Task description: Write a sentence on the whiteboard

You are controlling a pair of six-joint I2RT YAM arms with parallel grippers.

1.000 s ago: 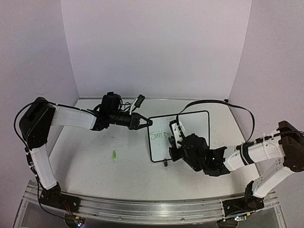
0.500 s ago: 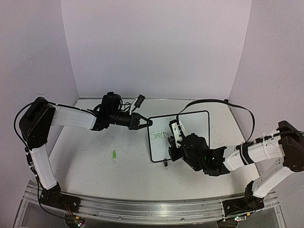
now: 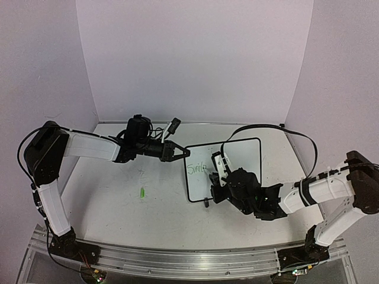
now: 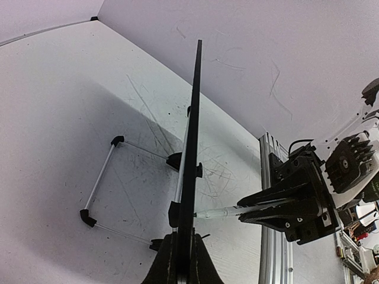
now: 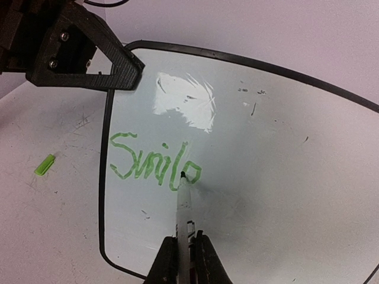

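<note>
Right wrist view: the right gripper (image 5: 183,241) is writing the sentence (image 5: 155,165) in green, and so far one word, "Smile", is showing on the whiteboard (image 5: 284,148).

Its jaws are pinching a thin marker (image 5: 183,204), whose tip is touching the board at the tail of the last letter. The left gripper (image 3: 180,152) is clamping the board's black frame at its far left corner, steadying it. The board is sitting right of the middle of the table (image 3: 118,201), nearer the far edge than the near one. I am judging the job as nearly done. The word is filling only the left part of the board, and the glossy stretch to its right is lying blank. A small green piece (image 3: 143,192), perhaps the marker's cap, is lying on the table well left of the board.
</note>
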